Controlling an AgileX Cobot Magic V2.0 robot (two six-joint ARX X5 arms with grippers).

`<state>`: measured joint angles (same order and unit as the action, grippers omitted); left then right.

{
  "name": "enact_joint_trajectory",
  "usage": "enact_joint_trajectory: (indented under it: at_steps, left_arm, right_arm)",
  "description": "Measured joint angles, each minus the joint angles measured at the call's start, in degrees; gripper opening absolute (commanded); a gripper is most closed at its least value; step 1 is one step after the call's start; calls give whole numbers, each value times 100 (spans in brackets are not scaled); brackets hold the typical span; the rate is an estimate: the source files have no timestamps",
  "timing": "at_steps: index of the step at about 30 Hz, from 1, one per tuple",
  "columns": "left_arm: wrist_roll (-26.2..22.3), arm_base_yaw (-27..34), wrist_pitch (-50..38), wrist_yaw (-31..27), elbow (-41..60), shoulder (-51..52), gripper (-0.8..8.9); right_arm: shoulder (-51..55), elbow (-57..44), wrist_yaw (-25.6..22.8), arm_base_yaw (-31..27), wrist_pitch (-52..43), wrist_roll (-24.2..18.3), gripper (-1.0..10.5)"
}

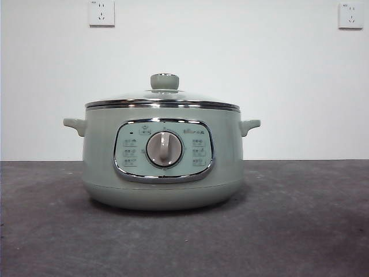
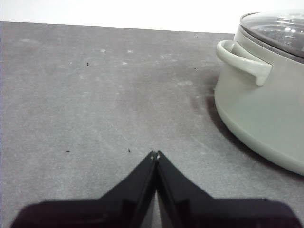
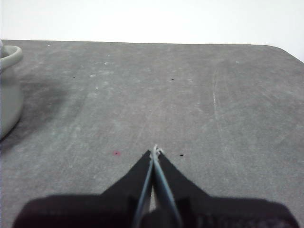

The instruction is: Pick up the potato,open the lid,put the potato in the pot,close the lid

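The pale sage-green pot (image 1: 163,173) stands in the middle of the grey table, its dial facing the front view. The glass lid (image 1: 163,101) with its pale green knob (image 1: 165,81) sits closed on the pot. The potato is not in view in any frame. My left gripper (image 2: 155,153) is shut and empty above the bare table, with the pot (image 2: 266,109) and one of its side handles (image 2: 244,61) a short way off. My right gripper (image 3: 155,151) is shut and empty over bare table; the pot's other handle (image 3: 9,54) and part of its side show at the picture's edge.
The grey tabletop (image 1: 300,219) runs to a white wall with two power sockets (image 1: 101,12). The table's rounded far corner (image 3: 285,52) shows in the right wrist view.
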<state>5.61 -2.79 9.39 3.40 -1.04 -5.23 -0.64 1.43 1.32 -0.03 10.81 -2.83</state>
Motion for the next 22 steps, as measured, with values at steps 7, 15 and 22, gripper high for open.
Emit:
enact_joint_trajectory:
  at_steps: [7,15,22]
  left_arm:
    - [0,0,0,0,0,0,-1]
    - [0,0,0,0,0,0,-1]
    - [0,0,0,0,0,0,-1]
  right_arm:
    - [0,0,2,-83,0,0,2]
    - [0,0,-2,-262,0,0,2]
    - [0,0,-2,-260,-2,0,1]
